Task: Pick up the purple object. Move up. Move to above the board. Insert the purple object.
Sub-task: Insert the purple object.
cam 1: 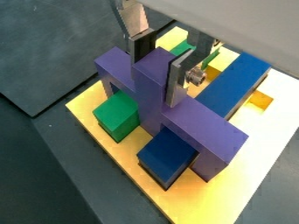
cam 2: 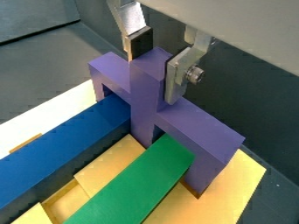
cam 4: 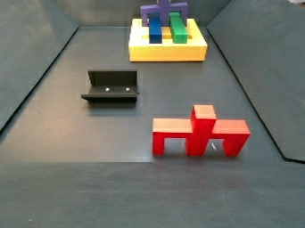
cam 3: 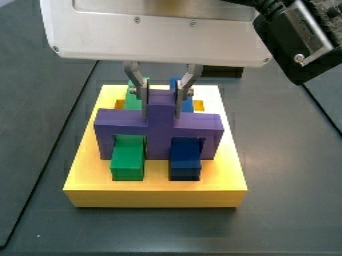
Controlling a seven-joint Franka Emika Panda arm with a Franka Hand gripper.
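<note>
Gripper point(cam 1: 163, 58) of mine sits over the board point(cam 3: 154, 187), pinching the purple object point(cam 1: 163, 101) by its central upright post, one silver finger point(cam 2: 183, 72) flat against each side of that post in both wrist views. Directly below my fingers the purple object's wide bar spans crosswise over the green bar point(cam 2: 131, 190) and the blue bar point(cam 2: 61, 152), which run side by side under it along the yellow board. In a side view the purple object point(cam 3: 158, 123) has its end legs down at the board's surface on either side of the two bars; whether they are fully seated in slots I cannot tell. The green bar point(cam 3: 127, 156) and blue bar point(cam 3: 186, 157) stick out from beneath it toward the board's near edge. Well away from my gripper, on the dark floor, stand the fixture point(cam 4: 111, 86) and, farther still, the red upright piece point(cam 4: 199, 132), apart from each other and from the board point(cam 4: 167, 52).
</note>
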